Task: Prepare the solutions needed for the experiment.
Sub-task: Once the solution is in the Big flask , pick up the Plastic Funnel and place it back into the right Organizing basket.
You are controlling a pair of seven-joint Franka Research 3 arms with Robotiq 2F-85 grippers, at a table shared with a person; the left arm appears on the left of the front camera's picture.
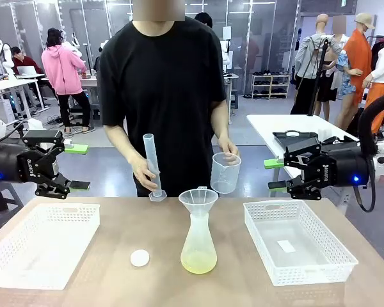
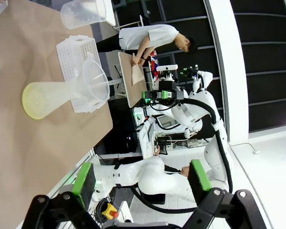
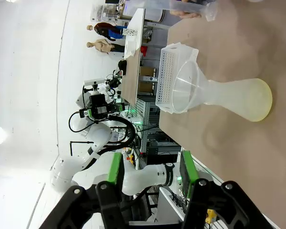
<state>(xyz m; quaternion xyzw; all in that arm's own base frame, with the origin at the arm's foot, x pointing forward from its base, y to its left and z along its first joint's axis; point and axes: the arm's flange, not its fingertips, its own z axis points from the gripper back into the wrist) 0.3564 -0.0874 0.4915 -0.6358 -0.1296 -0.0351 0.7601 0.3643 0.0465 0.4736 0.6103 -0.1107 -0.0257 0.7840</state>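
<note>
The solution (image 1: 198, 261), a shallow pale yellow-green layer, lies in the bottom of a frosted conical flask (image 1: 198, 238) standing upright at the centre of the tabletop (image 1: 224, 289), with a funnel (image 1: 198, 196) seated in its neck. A small white cap (image 1: 139, 258) lies near the flask. The left basket (image 1: 32, 272) and right basket (image 1: 313, 272) flank them. At the far edge, the person (image 1: 163, 77) holds a graduated cylinder (image 1: 150, 163) and a beaker (image 1: 225, 174). The left tool (image 1: 77, 167) hangs with jaws wide, empty. The right tool (image 1: 275, 174) hangs with jaws partly apart, gripping nothing.
</note>
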